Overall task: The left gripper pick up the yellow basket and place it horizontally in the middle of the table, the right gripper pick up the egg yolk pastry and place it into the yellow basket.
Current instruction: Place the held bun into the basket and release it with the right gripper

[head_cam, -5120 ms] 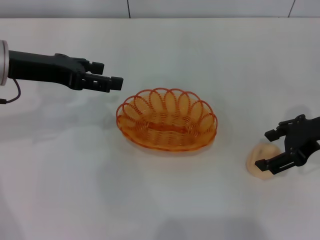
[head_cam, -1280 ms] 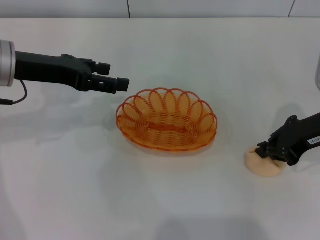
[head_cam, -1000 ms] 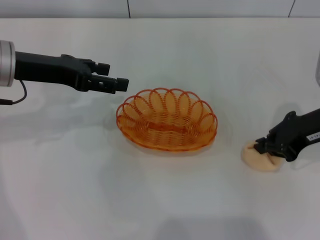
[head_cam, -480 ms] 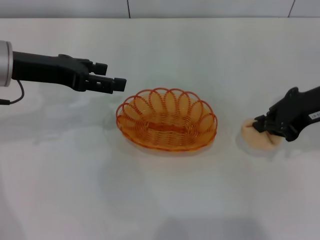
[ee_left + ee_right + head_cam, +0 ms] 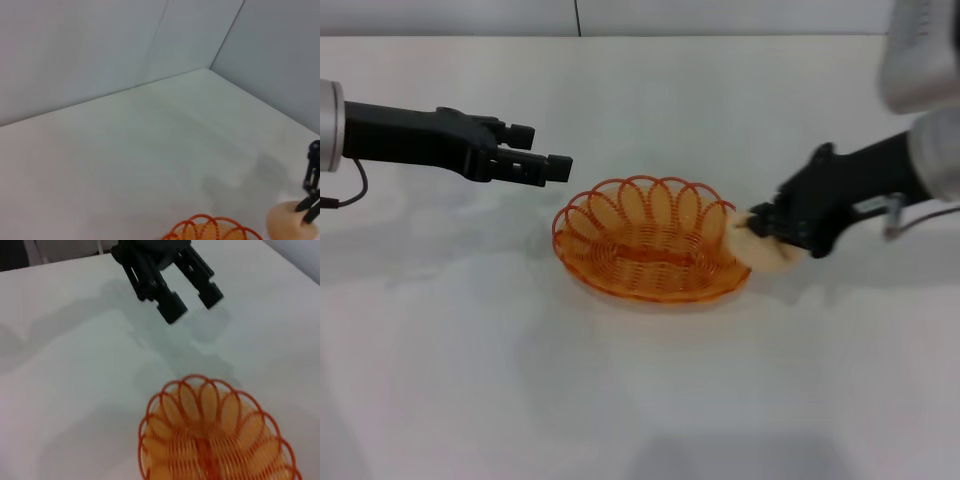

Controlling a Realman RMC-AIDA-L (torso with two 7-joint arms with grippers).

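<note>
Fingers of my right gripper (image 5: 767, 232) are clamped on the pastry (image 5: 760, 248) at the basket (image 5: 653, 252) rim; my left gripper (image 5: 542, 166) hovers beside it, released.

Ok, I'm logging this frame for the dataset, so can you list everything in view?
basket: one, orange, middle of the table, lying level.
pastry: one, pale cream, held in the air at the basket's right rim.
table: one, white, under everything.
wall: grey panels, behind the table's far edge.
left hand: one, black, open, hovering just beyond the basket's left end, holding nothing.
right hand: one, black, shut on the pastry, right of the basket.
</note>
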